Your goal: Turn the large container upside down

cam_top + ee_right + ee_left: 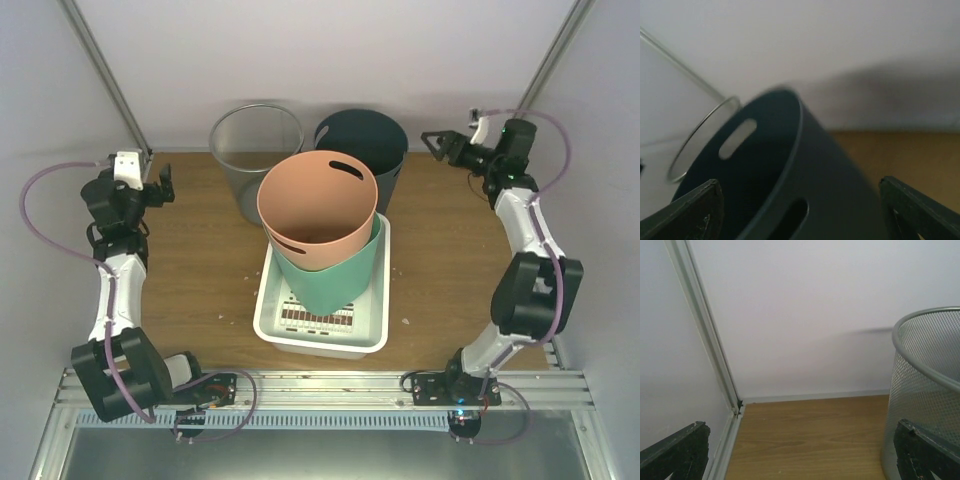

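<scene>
An orange bin [318, 205] stands upright, nested in a green bin [335, 272] that sits in a white tray [372, 330] at the table's middle. A silver mesh bin [252, 158] and a dark bin [368, 142] stand upright behind it. My left gripper [162, 186] is open and empty at the far left, left of the mesh bin [930, 385]; its fingers [677, 452] frame bare table. My right gripper [436, 141] is open and empty at the far right. In the right wrist view the dark bin [790, 175] fills the space in front of the open jaws.
The wooden table [190, 280] is bounded by white walls at the back and sides, with metal frame posts [705, 335] in the far corners. The aluminium rail [320, 385] with both arm bases runs along the near edge.
</scene>
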Robot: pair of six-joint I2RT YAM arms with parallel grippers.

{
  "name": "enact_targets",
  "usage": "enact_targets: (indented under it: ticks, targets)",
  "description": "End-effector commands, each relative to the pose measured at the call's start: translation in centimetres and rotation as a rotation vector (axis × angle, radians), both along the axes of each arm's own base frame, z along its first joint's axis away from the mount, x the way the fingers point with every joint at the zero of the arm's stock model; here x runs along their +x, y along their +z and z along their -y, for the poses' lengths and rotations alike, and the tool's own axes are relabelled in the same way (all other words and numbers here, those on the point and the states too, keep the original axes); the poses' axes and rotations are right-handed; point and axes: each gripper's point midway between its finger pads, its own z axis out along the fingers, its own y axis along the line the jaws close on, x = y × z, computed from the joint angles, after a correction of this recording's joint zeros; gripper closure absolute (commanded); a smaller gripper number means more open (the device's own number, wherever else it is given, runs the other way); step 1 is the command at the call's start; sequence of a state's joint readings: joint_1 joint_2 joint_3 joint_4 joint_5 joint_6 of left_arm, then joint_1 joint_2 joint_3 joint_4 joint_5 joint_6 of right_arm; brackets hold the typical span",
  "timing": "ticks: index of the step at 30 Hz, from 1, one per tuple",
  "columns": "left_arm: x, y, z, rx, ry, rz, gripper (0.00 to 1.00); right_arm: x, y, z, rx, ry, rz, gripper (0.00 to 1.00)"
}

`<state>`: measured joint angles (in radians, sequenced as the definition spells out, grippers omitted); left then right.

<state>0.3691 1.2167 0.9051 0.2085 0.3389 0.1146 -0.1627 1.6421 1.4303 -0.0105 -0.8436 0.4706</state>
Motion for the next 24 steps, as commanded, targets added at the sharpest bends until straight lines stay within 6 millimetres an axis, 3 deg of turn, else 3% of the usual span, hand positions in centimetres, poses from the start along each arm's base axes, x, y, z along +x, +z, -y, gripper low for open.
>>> enact_targets:
  ticks: [1,5,13,24]
  targets:
    - [-1.2,1.0,0.3,0.045,-0.031,-0.006,0.01,-3.3,-3.3,-3.1,0.256,0.254,-0.274,0.17]
    - [-1.5,0.8,0.4,0.058,-0.034,-0.005,0.01,-5.3,-2.9,-4.1,0.345,0.335,-0.296,0.19]
    - [-1.3,-0.7,0.3,0.025,-0.028,-0.036,0.01,-7.6,-1.0,-5.3,0.401,0.396,-0.319,0.16]
    - [-1.7,0.0,0.1,0.043,-0.012,-0.008,0.01,-6.3,-2.5,-6.0,0.472,0.391,-0.376,0.16]
